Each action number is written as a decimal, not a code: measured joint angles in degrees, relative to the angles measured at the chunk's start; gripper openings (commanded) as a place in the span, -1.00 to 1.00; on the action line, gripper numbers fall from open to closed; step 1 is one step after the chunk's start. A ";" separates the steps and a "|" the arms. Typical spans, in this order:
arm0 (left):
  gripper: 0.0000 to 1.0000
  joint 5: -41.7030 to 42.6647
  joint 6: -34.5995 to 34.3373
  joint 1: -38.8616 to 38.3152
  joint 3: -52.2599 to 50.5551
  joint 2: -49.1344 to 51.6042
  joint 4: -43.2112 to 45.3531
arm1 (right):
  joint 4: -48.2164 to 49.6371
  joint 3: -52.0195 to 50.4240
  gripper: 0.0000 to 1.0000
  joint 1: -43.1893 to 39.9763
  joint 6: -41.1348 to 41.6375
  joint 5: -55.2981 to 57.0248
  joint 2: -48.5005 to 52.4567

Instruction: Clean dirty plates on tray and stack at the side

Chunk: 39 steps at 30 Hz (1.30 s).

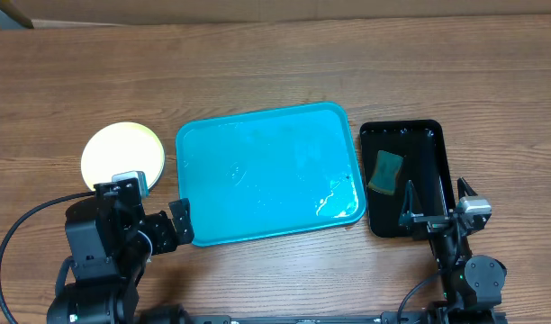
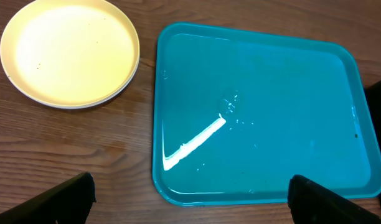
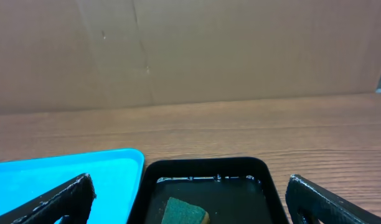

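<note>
Plates point(image 2: 69, 50) are sitting stacked on the bench point(image 1: 257, 63) toward its left edge, just beside the tray point(image 1: 266, 171) and not touching it. The top one is showing a yellowish centre and pale rim and is looking clean. A second rim is peeking out underneath; can't tell the count.

Tray is lying mid-bench, showing just a glare streak and a few small droplets.

Black tray point(image 1: 433, 144) is sitting just right of it, toward the right edge, holding a green sponge point(image 1: 385, 171) near its left wall.

Left pincer point(image 2: 192, 183) is hovering wide and holding nothing, over the front edge of the tray.

Right pincer point(image 3: 189, 186) is hanging wide and holding nothing, over the near end of the black tray.
</note>
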 measured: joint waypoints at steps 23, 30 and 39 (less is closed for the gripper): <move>1.00 -5.88 0.15 -10.23 -27.82 -29.18 24.61 | 0.00 0.00 1.00 0.00 -0.02 0.00 0.00; 1.00 -5.88 -3.54 -10.23 -43.65 -36.79 44.59 | 0.00 0.00 1.00 0.00 -0.02 0.00 0.00; 1.00 -5.62 -0.72 -10.23 -50.16 -37.09 57.81 | 0.02 0.00 1.00 -0.02 0.00 0.00 0.00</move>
